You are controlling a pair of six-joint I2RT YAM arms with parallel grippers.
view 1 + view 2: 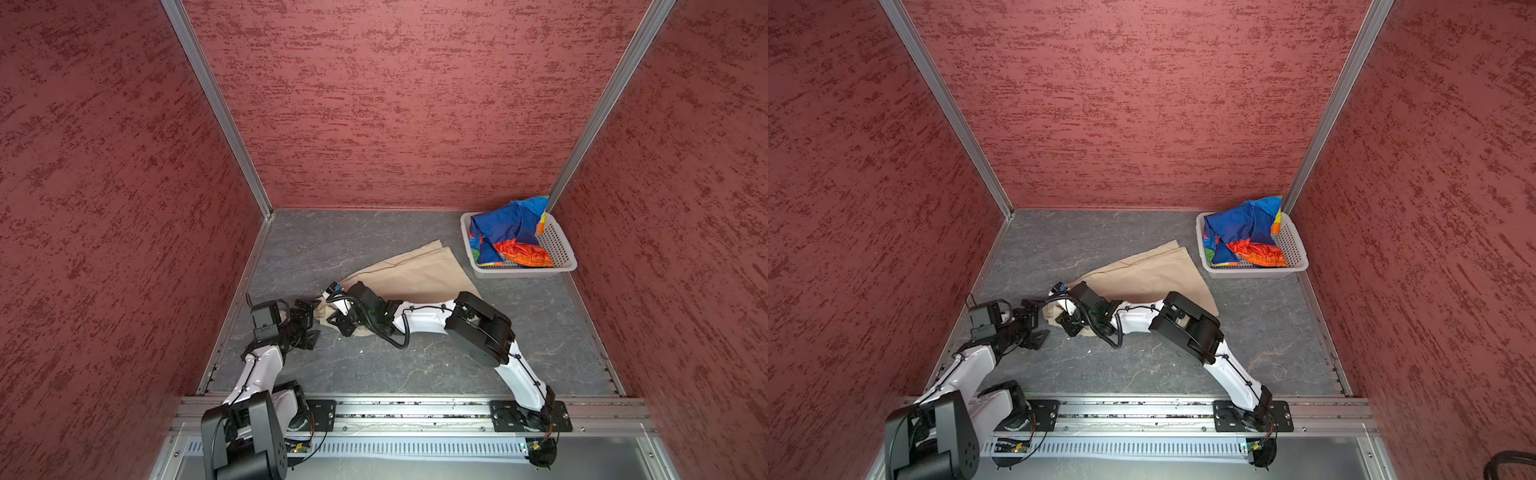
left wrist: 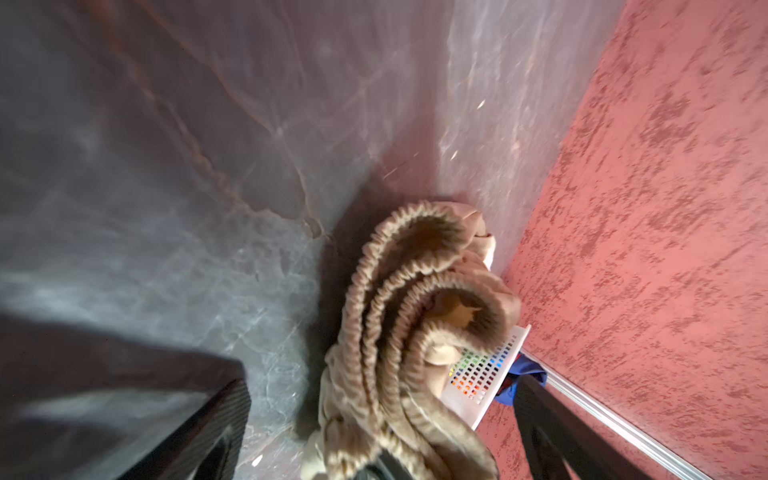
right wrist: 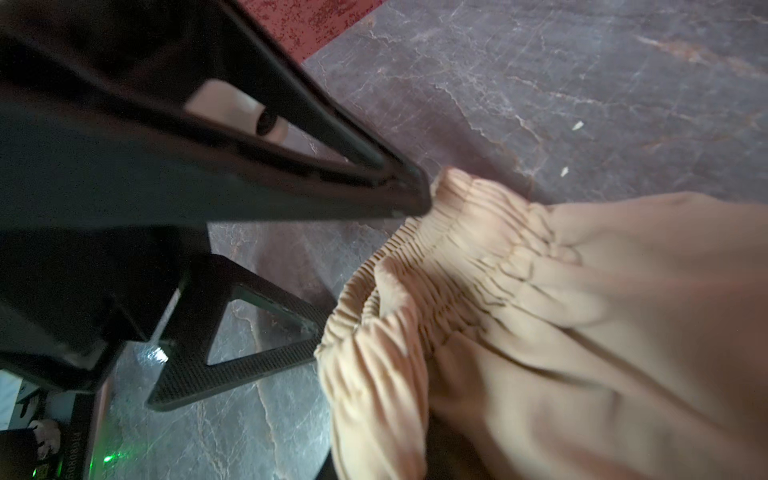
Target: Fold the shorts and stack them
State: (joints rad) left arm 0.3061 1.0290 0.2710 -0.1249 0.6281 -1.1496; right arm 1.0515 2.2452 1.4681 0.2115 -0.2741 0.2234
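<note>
The beige shorts lie spread on the grey tabletop, with the gathered waistband bunched at their near left end. My right gripper reaches across the middle and is shut on that waistband. In the right wrist view the cloth runs down over its jaws and hides them. My left gripper stands open, its fingers either side of the folded waistband, with one fingertip touching it. The rainbow-striped shorts sit crumpled in the basket.
A white perforated basket stands in the back right corner. Red textured walls close in the left, back and right sides. An aluminium rail carrying both arm bases runs along the front edge.
</note>
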